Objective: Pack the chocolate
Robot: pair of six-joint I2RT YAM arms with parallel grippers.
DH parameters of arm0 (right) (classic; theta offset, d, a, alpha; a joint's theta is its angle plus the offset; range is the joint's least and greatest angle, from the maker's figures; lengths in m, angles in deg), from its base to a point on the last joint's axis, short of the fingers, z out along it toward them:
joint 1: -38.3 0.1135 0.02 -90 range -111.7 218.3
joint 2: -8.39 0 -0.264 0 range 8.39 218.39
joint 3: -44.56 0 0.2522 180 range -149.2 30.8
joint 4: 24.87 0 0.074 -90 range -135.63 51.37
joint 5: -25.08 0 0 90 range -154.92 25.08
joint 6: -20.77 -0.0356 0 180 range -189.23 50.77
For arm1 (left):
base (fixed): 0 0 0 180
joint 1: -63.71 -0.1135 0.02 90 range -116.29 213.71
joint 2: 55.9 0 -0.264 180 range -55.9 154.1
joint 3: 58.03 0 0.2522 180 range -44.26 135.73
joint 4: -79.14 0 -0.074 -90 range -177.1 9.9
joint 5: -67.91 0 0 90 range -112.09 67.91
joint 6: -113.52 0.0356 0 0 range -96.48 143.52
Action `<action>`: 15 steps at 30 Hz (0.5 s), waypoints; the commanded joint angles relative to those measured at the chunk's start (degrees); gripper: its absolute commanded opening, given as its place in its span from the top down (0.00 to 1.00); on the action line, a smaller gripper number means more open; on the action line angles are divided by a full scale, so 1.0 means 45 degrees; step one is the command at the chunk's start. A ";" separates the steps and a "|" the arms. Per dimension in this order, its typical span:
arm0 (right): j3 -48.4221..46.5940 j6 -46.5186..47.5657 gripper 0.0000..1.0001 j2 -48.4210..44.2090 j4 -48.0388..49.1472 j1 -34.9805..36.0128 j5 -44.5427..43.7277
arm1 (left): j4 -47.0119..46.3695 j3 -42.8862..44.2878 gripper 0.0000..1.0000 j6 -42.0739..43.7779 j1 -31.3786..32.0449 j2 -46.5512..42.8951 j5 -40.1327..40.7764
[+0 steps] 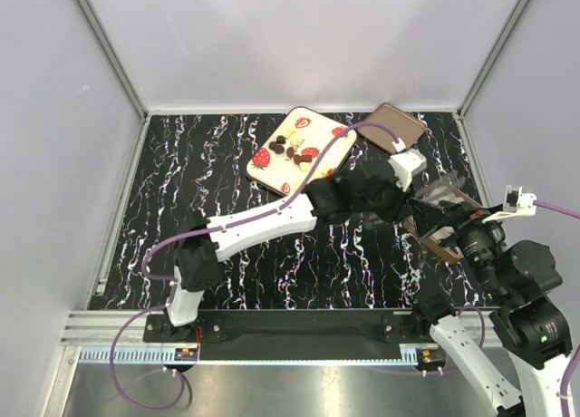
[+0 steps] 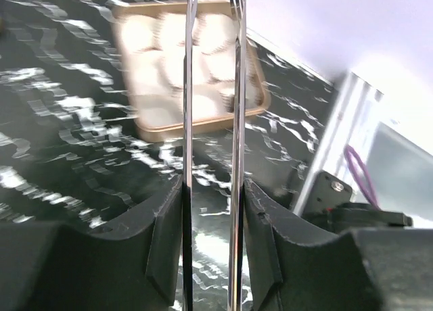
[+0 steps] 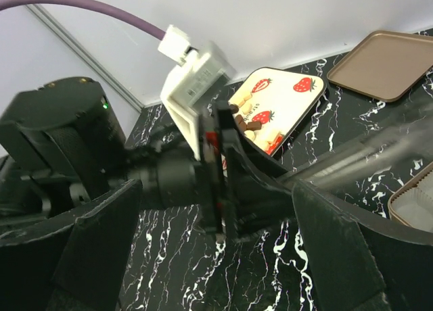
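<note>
Several small dark and tan chocolates [image 1: 290,148] lie on a cream tray [image 1: 268,170] printed with strawberries at the back centre; the right wrist view shows them [image 3: 247,125] too. My left gripper [image 2: 211,189] is shut on thin metal tongs [image 2: 186,122], whose blades point at a gold box [image 2: 203,127] of white paper cups. The tong tips run out of frame, so anything in them is hidden. In the top view the left gripper [image 1: 419,198] hangs just left of that box [image 1: 444,250] at the right. My right gripper [image 3: 216,209] stands open and holds nothing, close beside the left wrist.
A large brown lid [image 1: 391,125] lies flat at the back right, next to the cream tray [image 3: 284,88]. The right gripper [image 1: 446,228] and the left wrist crowd close to the box and hide most of it. White walls close the table on three sides.
</note>
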 commanded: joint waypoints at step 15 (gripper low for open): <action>-0.0221 0.0015 0.01 -0.0201 0.0123 -0.0021 -0.0195 | 0.3393 -0.6206 0.60 -0.1618 -0.4380 -0.4475 0.4891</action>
